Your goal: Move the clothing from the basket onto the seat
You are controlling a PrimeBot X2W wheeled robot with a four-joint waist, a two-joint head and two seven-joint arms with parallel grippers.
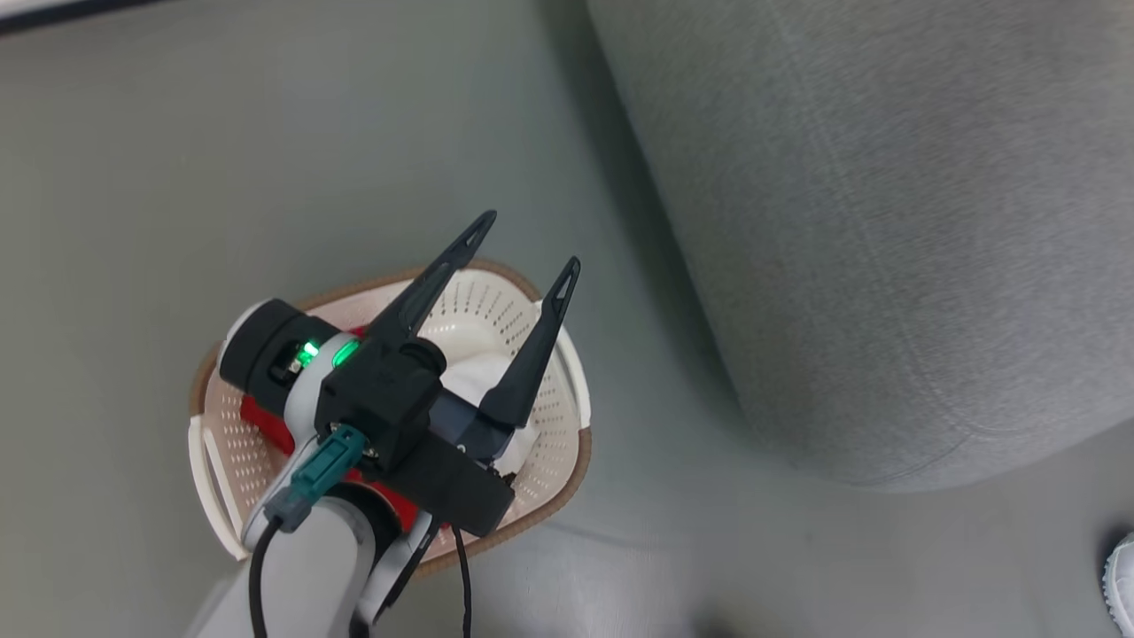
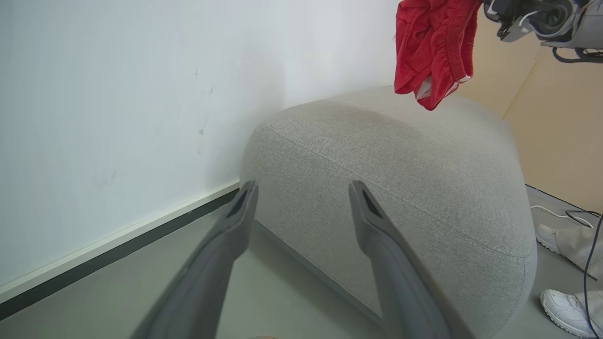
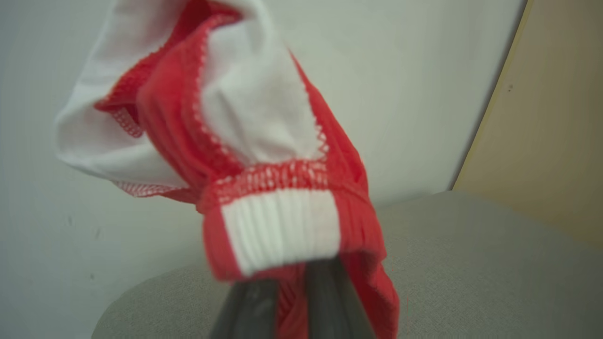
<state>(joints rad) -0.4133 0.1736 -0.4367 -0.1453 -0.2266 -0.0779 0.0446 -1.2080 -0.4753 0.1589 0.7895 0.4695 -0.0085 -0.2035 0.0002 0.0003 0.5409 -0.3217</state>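
Observation:
The cream basket [image 1: 493,312] stands on the floor at the lower left of the head view, with red clothing [image 1: 264,424] and a white piece [image 1: 474,372] inside. My left gripper [image 1: 527,244] hovers above it, open and empty, its fingers [image 2: 245,207] pointing toward the seat [image 2: 400,179]. A red garment with white trim [image 3: 264,188] hangs bunched from my right gripper [image 3: 289,282], which is shut on its ribbed waistband. From the left wrist that garment [image 2: 431,52] dangles above the seat's top, below the right arm's wrist [image 2: 541,19]. The grey seat [image 1: 886,221] lies right of the basket.
A white wall with a dark baseboard [image 2: 118,254] runs behind the seat. A person's white shoes [image 2: 565,308] and cables [image 2: 560,216] are on the floor beyond the seat's far end. One shoe [image 1: 1121,576] shows at the lower right. A tan panel [image 3: 556,117] stands behind.

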